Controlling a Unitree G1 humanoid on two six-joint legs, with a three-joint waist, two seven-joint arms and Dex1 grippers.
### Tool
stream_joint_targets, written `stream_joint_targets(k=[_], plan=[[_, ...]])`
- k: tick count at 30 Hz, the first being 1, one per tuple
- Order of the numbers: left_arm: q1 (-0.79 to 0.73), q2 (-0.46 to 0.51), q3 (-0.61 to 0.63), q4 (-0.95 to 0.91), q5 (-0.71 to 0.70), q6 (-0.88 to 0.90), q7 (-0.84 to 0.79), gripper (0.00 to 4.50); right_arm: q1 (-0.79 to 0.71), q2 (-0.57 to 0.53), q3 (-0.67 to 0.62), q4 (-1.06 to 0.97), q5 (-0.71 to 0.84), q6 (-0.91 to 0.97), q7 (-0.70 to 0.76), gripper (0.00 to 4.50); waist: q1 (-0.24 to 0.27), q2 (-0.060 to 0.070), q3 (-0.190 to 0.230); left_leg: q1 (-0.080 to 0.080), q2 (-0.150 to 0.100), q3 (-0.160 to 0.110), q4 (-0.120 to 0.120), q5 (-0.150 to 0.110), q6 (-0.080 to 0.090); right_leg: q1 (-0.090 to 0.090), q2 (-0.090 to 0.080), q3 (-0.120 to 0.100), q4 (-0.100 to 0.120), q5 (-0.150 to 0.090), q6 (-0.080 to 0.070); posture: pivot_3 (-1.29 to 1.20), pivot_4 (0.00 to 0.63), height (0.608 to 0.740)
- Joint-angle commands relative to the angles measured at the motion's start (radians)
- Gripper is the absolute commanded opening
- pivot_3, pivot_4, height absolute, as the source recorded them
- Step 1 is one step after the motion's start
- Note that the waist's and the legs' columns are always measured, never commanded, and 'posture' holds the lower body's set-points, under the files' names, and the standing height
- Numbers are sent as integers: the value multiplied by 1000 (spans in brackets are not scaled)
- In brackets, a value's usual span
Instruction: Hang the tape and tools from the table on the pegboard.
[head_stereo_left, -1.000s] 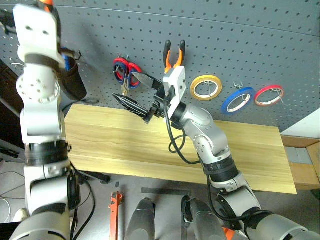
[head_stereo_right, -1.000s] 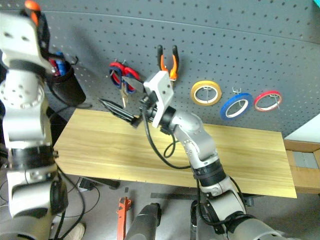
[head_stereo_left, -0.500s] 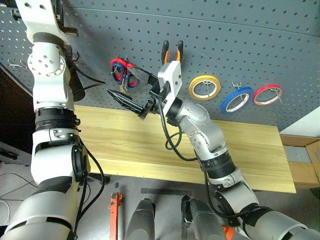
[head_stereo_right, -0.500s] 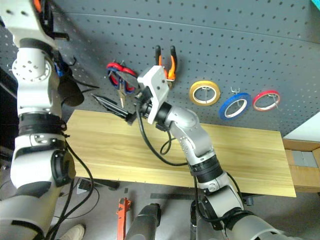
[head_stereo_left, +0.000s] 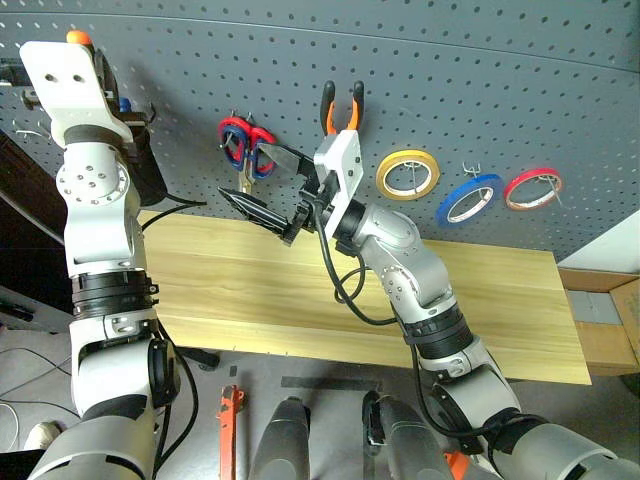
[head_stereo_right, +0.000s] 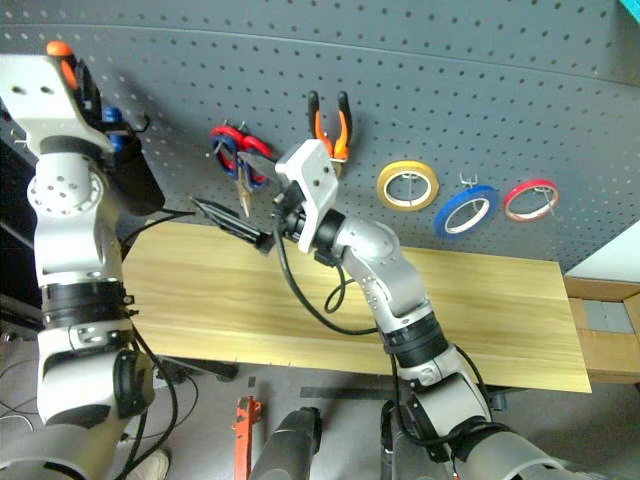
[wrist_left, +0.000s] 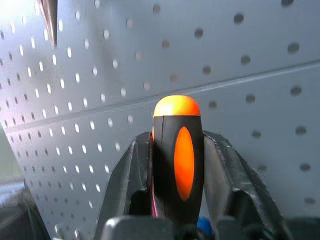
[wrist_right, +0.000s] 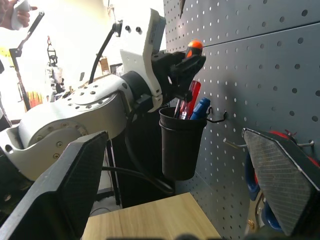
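My left gripper (wrist_left: 170, 142) is up at the pegboard (head_stereo_left: 480, 80), shut on the screwdriver (wrist_left: 177, 155), whose orange-and-black handle stands upright between the fingers. It holds the tool directly over the black cup (wrist_right: 181, 145) hooked on the board. My right gripper (head_stereo_left: 268, 185) hangs wide open and empty above the table (head_stereo_left: 250, 290), in front of the scissors. The pliers (head_stereo_left: 340, 105) and the blue tape (head_stereo_left: 470, 198) hang on hooks. Dark blue handles (wrist_right: 252, 180) show beside the red-handled scissors (head_stereo_left: 243, 145).
A red pen (wrist_right: 192, 97) and a blue pen (wrist_right: 200, 107) stand in the cup. A yellow tape ring (head_stereo_left: 410, 173) and a red tape ring (head_stereo_left: 535, 188) hang either side of the blue one. A person's hand (wrist_right: 12, 12) shows far off.
My left hand has come down with the screwdriver, closer to the black cup. The right arm has stayed where it was, still open.
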Motion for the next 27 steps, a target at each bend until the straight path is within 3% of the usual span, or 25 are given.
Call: stream_joint_targets(k=[1,6,7,13,19,25,27], plan=[[-8,1,41,-69,-31,33,13,2685,-2,11,0,-28,5,-19,0,4500,0,0,0,0,0,0,0,0,0,0,0,0,0,0,0,260,225,740],[-3,1,44,-82,-52,60,6,4327,2,10,0,-32,3,-18,0,4500,0,0,0,0,0,0,0,0,0,0,0,0,0,0,0,255,225,740],[-2,1,45,-85,-56,64,5,4494,2,9,0,-32,2,-18,0,4500,0,0,0,0,0,0,0,0,0,0,0,0,0,0,0,255,225,740],[50,-16,64,-194,-135,136,-42,4494,18,-22,-5,-64,-2,-3,3,4500,0,0,0,0,0,0,0,1,-2,0,0,0,0,0,0,249,220,740],[173,-68,114,-609,-400,388,-105,4494,137,-188,-26,-275,67,148,65,4500,2,-1,0,-1,-1,-1,1,2,-3,2,-3,0,-3,0,0,248,220,740],[327,-190,103,-974,-606,661,19,4494,285,-314,-65,-471,144,291,48,4500,3,-1,-1,3,0,-1,1,0,0,5,-3,3,-1,0,0,273,216,740],[446,-243,63,-1076,-628,714,54,4494,350,-340,-73,-506,136,308,21,4500,1,-1,-3,3,0,-1,1,0,0,5,-3,3,0,0,0,273,213,740]])
